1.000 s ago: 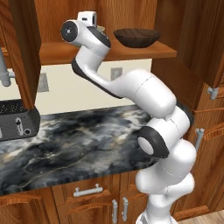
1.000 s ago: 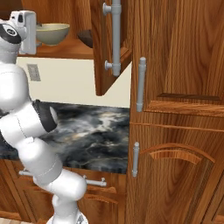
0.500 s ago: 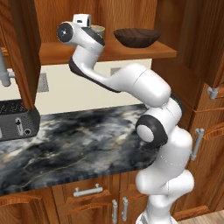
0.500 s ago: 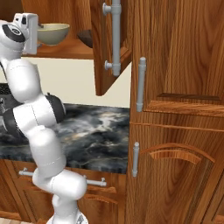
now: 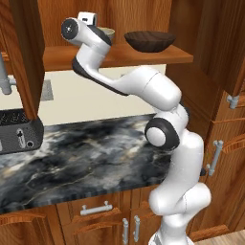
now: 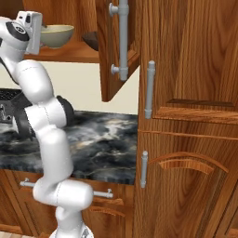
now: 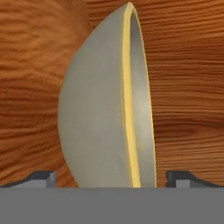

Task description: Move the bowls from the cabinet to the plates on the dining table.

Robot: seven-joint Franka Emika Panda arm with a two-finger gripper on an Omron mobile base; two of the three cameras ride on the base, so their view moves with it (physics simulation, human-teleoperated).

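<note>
- The tool stood wide open, its tips flanking the beige bowl on the cabinet shelf.
- Closing off the rim risked nudging it into the dark wooden bowl.

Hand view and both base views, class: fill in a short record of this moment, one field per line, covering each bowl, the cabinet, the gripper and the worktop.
Pale bowl: round beige-cream bowl on the cabinet shelf, between the finger tips, rim seen edge-on in the hand view
Dark bowl: dark brown wood-like bowl on the same shelf, apart from the arm
Cabinet: reddish-brown wooden wall cabinet, door swung open
Gripper: two-finger gripper open, a tip at each side of the pale bowl, not closed on it
Worktop: black and grey marble worktop below the shelf
</note>
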